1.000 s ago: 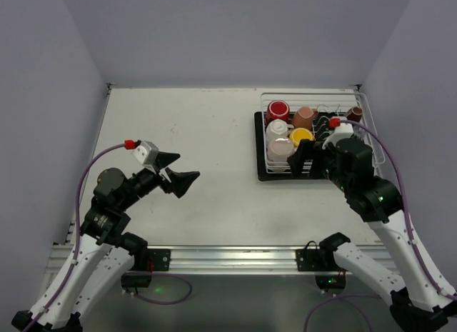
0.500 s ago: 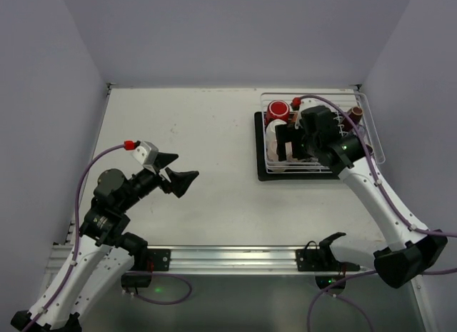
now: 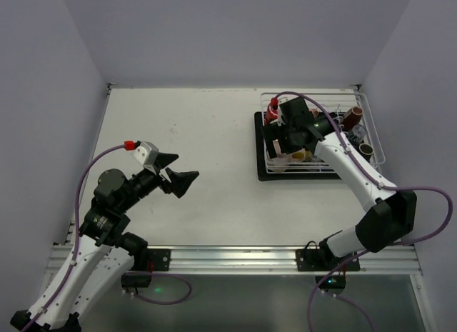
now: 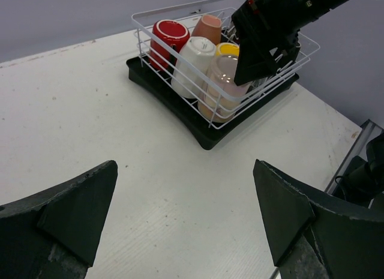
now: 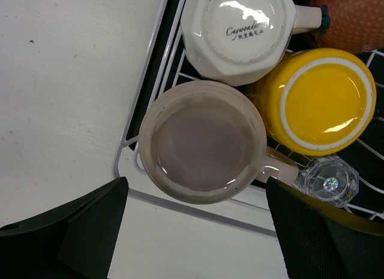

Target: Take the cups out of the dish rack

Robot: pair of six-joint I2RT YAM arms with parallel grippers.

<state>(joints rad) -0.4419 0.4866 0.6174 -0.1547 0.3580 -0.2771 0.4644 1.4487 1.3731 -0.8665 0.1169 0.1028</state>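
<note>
The white wire dish rack (image 3: pixel 313 94) stands on a black tray (image 3: pixel 260 169) at the back right. It holds upturned cups: red (image 4: pixel 170 36), white (image 4: pixel 195 54), yellow (image 4: pixel 228 49), salmon (image 4: pixel 210 27) and a pinkish-brown mug (image 4: pixel 223 81) in the near left corner. My right gripper (image 3: pixel 280 141) is open and hovers just above that mug (image 5: pixel 203 141), with its fingers (image 5: pixel 66 231) spread wider than the mug. The white cup (image 5: pixel 237 27), the yellow cup (image 5: pixel 321 99) and a clear glass (image 5: pixel 329 182) lie beside the mug. My left gripper (image 3: pixel 175 173) is open and empty above bare table, far left of the rack.
Two dark brown cups (image 3: pixel 355 118) (image 3: pixel 366 149) sit at the rack's right side. The rack's front wire (image 5: pixel 198 208) runs under my right gripper (image 5: pixel 195 225). Grey walls close in the table. My left gripper (image 4: pixel 186 225) faces the rack across bare white table.
My right arm has reached forward from the rack's near edge to over its front left corner, above the pinkish-brown mug. The left arm has not moved.
</note>
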